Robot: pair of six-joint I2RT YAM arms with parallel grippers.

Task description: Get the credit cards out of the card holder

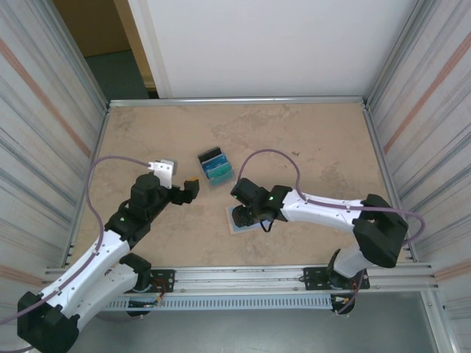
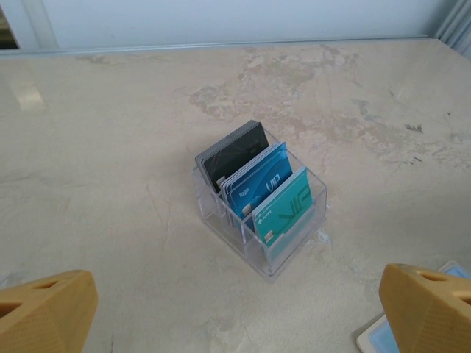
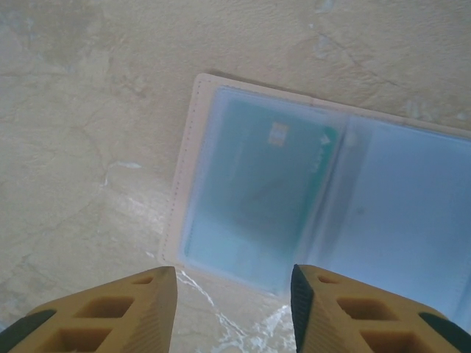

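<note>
— Starting with your right arm: how did it stand?

— My right gripper (image 3: 232,298) was partly open, its yellow fingers (image 3: 132,309) apart with nothing between them, poised over the near edge of the card holder (image 3: 383,213). I could not tell whether they touched it. The holder lay spread flat on the table (image 3: 88,110), and a teal card (image 3: 257,184) sat behind its clear sleeve.

— And the left?

— My left gripper (image 2: 235,312) was wide open and held nothing. Beyond it stood a clear plastic rack (image 2: 268,261) with three stacks of credit cards (image 2: 257,180) upright in its slots: teal nearest, blue in the middle, black at the back. A corner of the card holder showed beside one of that gripper's fingers.
</note>
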